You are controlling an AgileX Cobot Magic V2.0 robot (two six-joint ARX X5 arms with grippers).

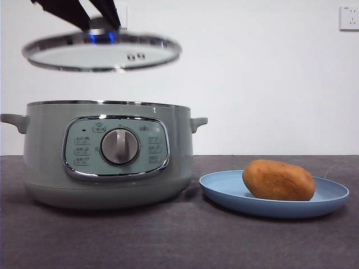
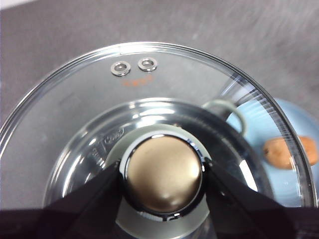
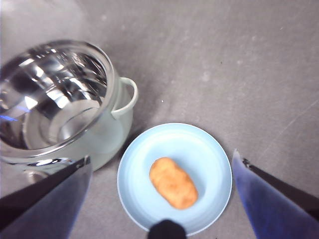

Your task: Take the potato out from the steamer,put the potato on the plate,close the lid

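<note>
The pale green steamer (image 1: pixel 106 157) stands uncovered at the left of the table. Above it hangs the glass lid (image 1: pixel 101 51), slightly tilted and clear of the chrome rim. My left gripper (image 1: pixel 92 17) is shut on the lid's knob (image 2: pixel 163 174) from above. The orange-brown potato (image 1: pixel 279 180) lies on the light-blue plate (image 1: pixel 224 188) to the right of the steamer. High above the plate, my right gripper (image 3: pixel 162 186) is open and holds nothing; the potato (image 3: pixel 173 182) and plate (image 3: pixel 204 149) show between its jaws.
A dark grey table (image 1: pixel 179 241) runs under everything, with a white wall behind. A wall socket (image 1: pixel 349 18) sits at the upper right. The steamer's side handle (image 1: pixel 198 121) points toward the plate.
</note>
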